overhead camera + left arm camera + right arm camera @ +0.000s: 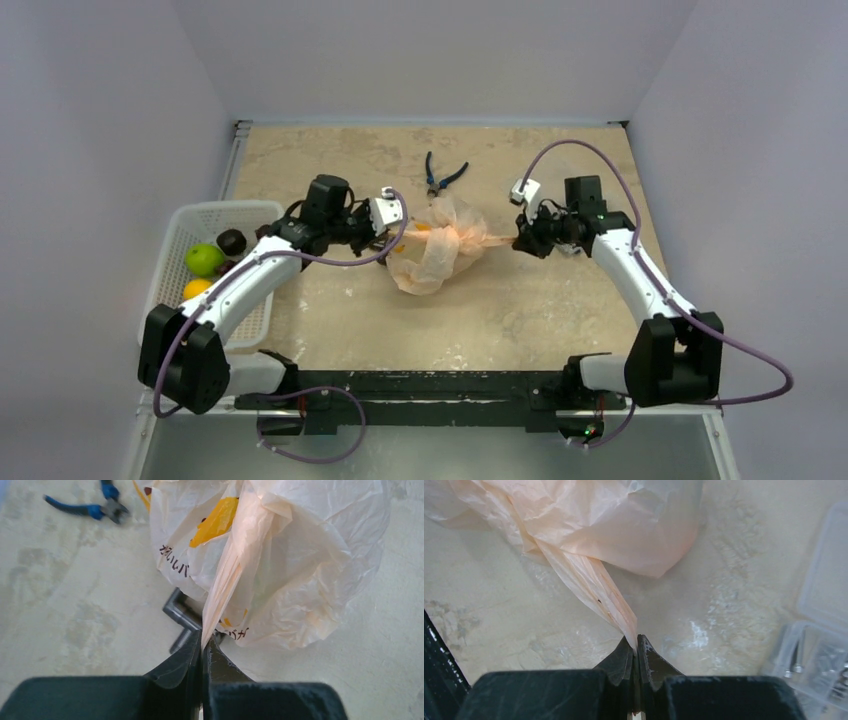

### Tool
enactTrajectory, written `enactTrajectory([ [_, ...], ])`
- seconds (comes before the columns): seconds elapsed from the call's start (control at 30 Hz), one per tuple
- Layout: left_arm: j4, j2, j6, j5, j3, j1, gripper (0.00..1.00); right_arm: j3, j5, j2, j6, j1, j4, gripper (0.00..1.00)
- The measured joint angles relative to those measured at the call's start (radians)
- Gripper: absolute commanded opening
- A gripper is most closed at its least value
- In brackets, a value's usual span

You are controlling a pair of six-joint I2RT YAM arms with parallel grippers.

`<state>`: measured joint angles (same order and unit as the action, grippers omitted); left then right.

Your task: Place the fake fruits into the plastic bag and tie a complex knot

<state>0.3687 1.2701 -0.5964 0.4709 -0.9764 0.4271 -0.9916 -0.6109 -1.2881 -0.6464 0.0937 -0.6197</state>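
Note:
The pale peach plastic bag [440, 243] lies bunched at the table's middle, its two handle strands drawn out to left and right. My left gripper [383, 238] is shut on the left handle strand [222, 587], with the bag [295, 555] just beyond the fingers. My right gripper [517, 241] is shut on the right handle strand [596, 592], pulled taut from the bag [624, 525]. A green round fruit [204, 259], a yellow-orange citrus [196, 289] and a dark plum-like ball [232, 241] lie in the white mesh basket [222, 212]. No knot shows.
Blue-handled pliers [441, 179] lie behind the bag and also show in the left wrist view [95, 507]. A grey bent metal piece [181, 615] lies by the left fingers. A clear plastic box [824, 625] sits at the right of the right wrist view.

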Motion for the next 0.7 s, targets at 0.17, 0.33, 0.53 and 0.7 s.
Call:
enactTrajectory([
  [0.17,0.010,0.074,-0.029,0.002,0.059,0.013,0.38,0.079,0.005,-0.066,-0.021,-0.007,0.007,0.30],
  [0.33,0.069,0.058,-0.010,-0.040,0.058,-0.004,0.83,0.067,0.063,-0.068,-0.032,-0.064,-0.037,0.64],
  [0.53,0.176,-0.023,0.060,-0.013,-0.011,-0.002,1.00,-0.076,0.005,-0.011,-0.016,-0.066,-0.137,0.92],
  [0.7,0.298,-0.087,0.148,-0.003,-0.148,-0.007,1.00,-0.180,-0.055,0.074,0.087,-0.066,-0.139,0.99],
])
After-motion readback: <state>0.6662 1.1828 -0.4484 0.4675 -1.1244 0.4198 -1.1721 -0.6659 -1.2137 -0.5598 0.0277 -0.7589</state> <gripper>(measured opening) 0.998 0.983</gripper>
